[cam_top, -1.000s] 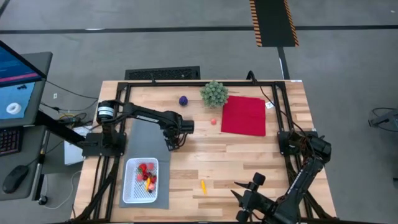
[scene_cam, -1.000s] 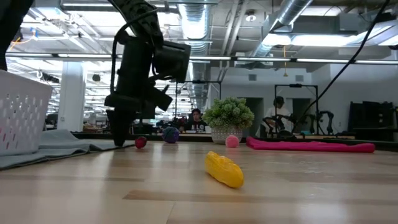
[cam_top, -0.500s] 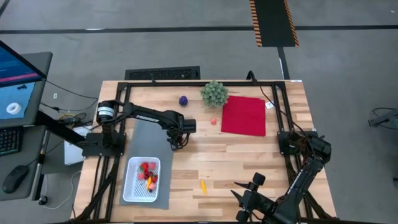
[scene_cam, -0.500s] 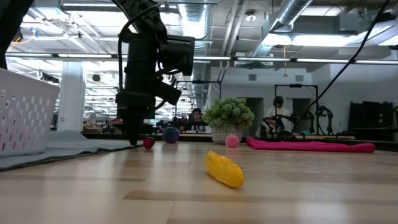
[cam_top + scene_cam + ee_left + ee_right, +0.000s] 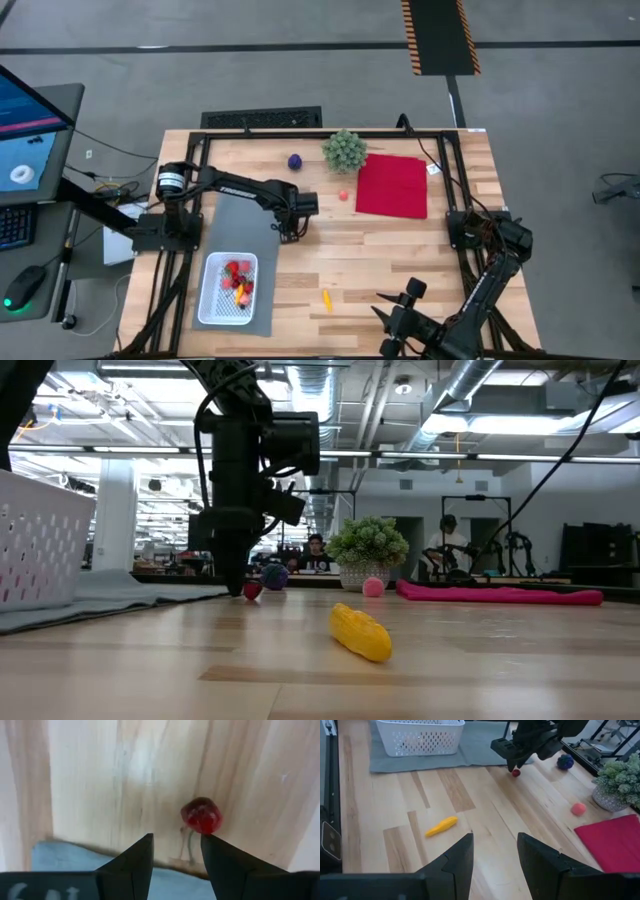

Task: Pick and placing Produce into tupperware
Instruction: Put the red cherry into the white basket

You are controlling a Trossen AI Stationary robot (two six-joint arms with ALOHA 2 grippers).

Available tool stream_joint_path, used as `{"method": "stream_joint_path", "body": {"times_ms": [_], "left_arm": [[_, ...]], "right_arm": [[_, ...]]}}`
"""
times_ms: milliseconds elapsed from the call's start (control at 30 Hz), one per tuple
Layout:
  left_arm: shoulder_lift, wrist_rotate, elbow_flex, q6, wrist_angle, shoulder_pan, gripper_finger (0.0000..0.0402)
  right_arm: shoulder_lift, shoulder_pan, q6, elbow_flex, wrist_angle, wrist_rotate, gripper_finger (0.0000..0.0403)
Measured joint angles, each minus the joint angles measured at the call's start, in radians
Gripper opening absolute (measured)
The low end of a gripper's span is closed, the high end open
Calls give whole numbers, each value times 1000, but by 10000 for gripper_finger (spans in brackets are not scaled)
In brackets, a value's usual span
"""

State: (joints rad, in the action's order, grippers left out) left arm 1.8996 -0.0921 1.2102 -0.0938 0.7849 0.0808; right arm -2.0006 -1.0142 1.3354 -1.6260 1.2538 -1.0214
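A small red produce piece [image 5: 201,816] lies on the wood just off the grey mat's edge [image 5: 75,855]. My left gripper [image 5: 175,837] points down over it, open, with bare wood in its gap; the piece sits outside the gap, at one fingertip. The white tupperware [image 5: 227,290] stands on the mat with several produce pieces inside. A yellow piece [image 5: 326,299], a pink ball [image 5: 343,196] and a purple ball [image 5: 295,161] lie loose on the table. My right gripper [image 5: 495,855] hangs open near the front right, off the table top. My left gripper meets the red piece's near side [image 5: 202,831] with the tip of one finger [image 5: 212,845], outside the gap. The fingers come from above, pointing down. The piece rests on the table.
A green potted plant [image 5: 344,150] and a red cloth [image 5: 392,186] are at the back right. The grey mat [image 5: 240,225] covers the left side. Open wood lies between the yellow piece and the red cloth. People show in the room beyond the table.
My left gripper has moved toward the table's right edge, off the mat's side. The red piece has slid or rolled along the wood the same way, staying just beside the fingertip.
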Motion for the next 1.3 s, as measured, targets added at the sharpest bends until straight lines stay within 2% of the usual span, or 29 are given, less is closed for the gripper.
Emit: {"method": "stream_joint_path", "body": {"times_ms": [167, 300, 467, 567, 700, 767, 900, 1033, 1200, 1300], "left_arm": [[0, -29, -7, 1, -42, 4, 155], [1, 28, -24, 1, -86, 26, 155], [0, 40, -30, -5, -90, 47, 149], [0, 50, -30, -18, -94, 53, 115], [-2, 43, -30, -18, -82, 43, 35], [-1, 12, -23, -14, -52, 28, 10], [-16, -49, 20, -16, 49, -17, 2], [-94, -79, 47, -40, 137, -73, 0], [-195, -70, 51, -113, 91, -71, 0], [-201, -94, 50, -81, 38, -66, 7]], "right_arm": [[0, 0, 0, 0, -2, 0, 175], [0, 0, 0, 0, -6, 0, 175], [0, 0, 0, 0, -5, 1, 175], [0, 0, 0, 0, -5, 2, 175], [0, 0, 0, 0, -5, 3, 175], [0, 0, -1, 0, -5, 3, 175], [0, 0, -1, 0, -5, 3, 175], [0, 0, -1, 0, -3, 3, 175], [0, 0, -1, 0, -6, 3, 175], [0, 0, -1, 0, -7, 3, 175]]}}
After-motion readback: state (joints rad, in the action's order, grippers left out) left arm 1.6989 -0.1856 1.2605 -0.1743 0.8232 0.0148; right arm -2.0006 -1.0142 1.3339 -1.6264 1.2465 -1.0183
